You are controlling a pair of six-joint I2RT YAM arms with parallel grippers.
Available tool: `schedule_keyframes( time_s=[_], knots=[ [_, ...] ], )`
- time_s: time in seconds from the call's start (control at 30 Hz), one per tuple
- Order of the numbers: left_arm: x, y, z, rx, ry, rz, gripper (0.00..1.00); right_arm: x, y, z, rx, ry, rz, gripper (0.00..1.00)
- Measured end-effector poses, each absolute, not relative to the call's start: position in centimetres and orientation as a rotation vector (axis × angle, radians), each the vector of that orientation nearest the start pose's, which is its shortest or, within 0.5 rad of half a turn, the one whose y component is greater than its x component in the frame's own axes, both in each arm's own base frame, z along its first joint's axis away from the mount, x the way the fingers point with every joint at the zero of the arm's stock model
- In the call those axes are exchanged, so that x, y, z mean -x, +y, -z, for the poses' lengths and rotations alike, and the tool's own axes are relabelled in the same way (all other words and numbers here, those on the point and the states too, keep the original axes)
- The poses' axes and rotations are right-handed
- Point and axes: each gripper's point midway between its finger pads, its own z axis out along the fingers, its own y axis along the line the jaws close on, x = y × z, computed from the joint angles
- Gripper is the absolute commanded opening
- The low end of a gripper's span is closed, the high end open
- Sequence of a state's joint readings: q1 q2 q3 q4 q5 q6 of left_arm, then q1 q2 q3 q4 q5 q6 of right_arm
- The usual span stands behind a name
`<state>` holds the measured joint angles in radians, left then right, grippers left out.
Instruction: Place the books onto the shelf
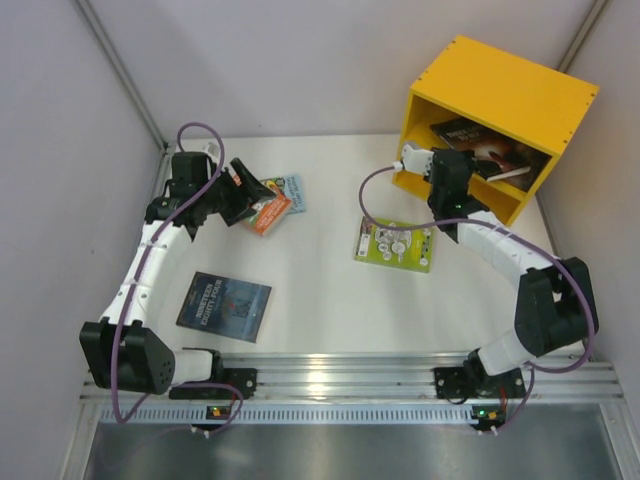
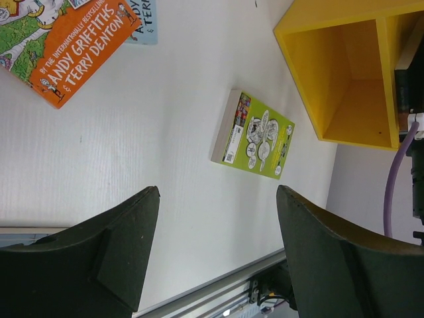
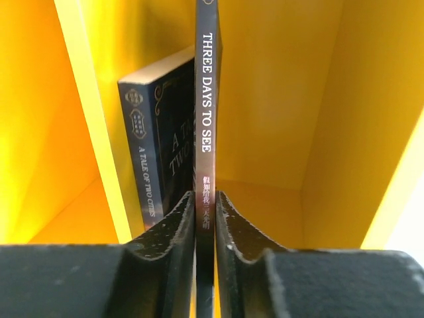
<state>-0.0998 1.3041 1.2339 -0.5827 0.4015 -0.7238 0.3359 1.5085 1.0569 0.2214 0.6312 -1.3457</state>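
The right gripper (image 3: 205, 199) reaches into the yellow shelf (image 1: 500, 90), its fingers (image 3: 169, 228) nearly closed, pinching the lower spine of a dark book (image 3: 205, 99). That book is held roughly flat inside one compartment, spine facing out. A second dark book (image 3: 156, 146) lies flat just beneath it, on the yellow divider (image 3: 86, 99).

The left gripper (image 2: 218, 192) hangs above the table (image 1: 320, 300) with its fingers wide apart and nothing between them. It is near the orange book (image 1: 268, 212), which lies flat at the back left of the table, touching the light blue book (image 1: 293, 188) and seeming to overlap its edge.

The green book (image 1: 395, 243) lies flat just in front of the shelf, below the right arm's wrist in the overhead view. The blue-grey book (image 1: 224, 306) lies flat near the front, close to the left arm, well apart from the others.
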Motion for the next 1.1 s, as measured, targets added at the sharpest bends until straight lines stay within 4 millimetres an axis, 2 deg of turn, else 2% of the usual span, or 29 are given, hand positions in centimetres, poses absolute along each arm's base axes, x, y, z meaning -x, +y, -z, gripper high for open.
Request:
schedule_keyframes(
  time_s=[0.17,0.3,0.43,0.5,0.6,0.63,0.73,0.93,1.1],
  knots=[
    [-34.7,-12.9,-25.0,0.478,2.262,0.884,0.77,-45.3,0.3,-26.5,1.051,1.674,1.254,0.36],
    [-34.7,-12.9,-24.9,0.47,2.263,0.882,0.77,-44.9,-0.3,-25.5,1.046,1.724,1.232,0.4],
    [-34.7,-13.0,-25.0,0.468,2.263,0.885,0.77,-44.6,-0.3,-25.3,1.03,1.75,1.201,0.36],
    [-34.6,-13.0,-25.2,0.465,2.258,0.887,0.77,-44.3,-0.3,-25.5,1.017,1.754,1.189,0.31],
    [-34.4,-12.9,-25.6,0.459,2.245,0.889,0.77,-44.0,-0.3,-25.9,1.0,1.756,1.175,0.21],
    [-34.3,-12.9,-25.8,0.457,2.241,0.889,0.77,-43.9,-0.3,-26.0,0.995,1.756,1.171,0.11],
    [-34.3,-12.9,-25.9,0.455,2.237,0.89,0.77,-43.8,-0.3,-26.0,0.99,1.759,1.165,0.0],
    [-34.2,-12.9,-26.0,0.452,2.234,0.89,0.77,-43.8,-0.7,-26.0,0.984,1.764,1.169,0.0],
    [-34.2,-12.9,-26.0,0.453,2.234,0.891,0.77,-44.0,-2.0,-26.0,0.967,1.777,1.177,0.01]
  ],
)
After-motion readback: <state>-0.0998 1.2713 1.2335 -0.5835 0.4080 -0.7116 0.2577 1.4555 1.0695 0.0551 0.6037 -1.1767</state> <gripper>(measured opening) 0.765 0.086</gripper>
